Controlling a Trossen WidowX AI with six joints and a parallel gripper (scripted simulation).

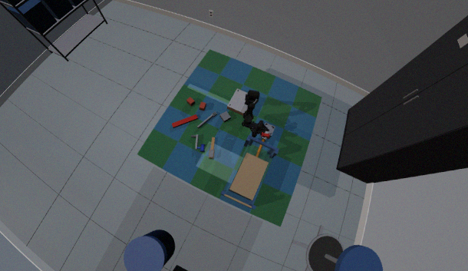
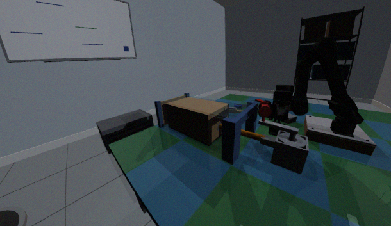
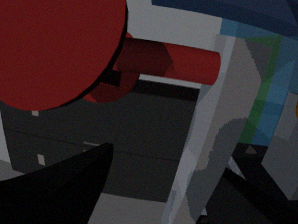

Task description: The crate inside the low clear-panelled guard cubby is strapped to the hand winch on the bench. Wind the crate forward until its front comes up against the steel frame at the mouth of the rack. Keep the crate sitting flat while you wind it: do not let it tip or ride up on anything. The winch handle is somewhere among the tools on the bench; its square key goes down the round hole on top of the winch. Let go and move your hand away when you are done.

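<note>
Right of centre in the exterior view, the gripper [image 1: 262,130] [image 2: 279,117] [image 3: 157,159] stands half open by the winch handle [image 1: 266,132] [image 2: 278,126] [image 3: 215,115], likely to push it round; the crate [image 1: 249,175] [image 2: 189,122] sits flat, short of the frame [image 1: 269,146] [image 2: 231,138].

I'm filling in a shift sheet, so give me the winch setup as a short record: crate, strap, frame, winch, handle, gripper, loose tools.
crate: tan-topped, sitting flat, short of the frame
strap: orange, running from crate to winch
frame: blue, between crate and winch
winch: grey box, crank arm on top
handle: red knob at the crank arm's end
gripper: beside the red knob; grip on it unclear
loose tools: red bar, wooden-handled tool, others
</note>
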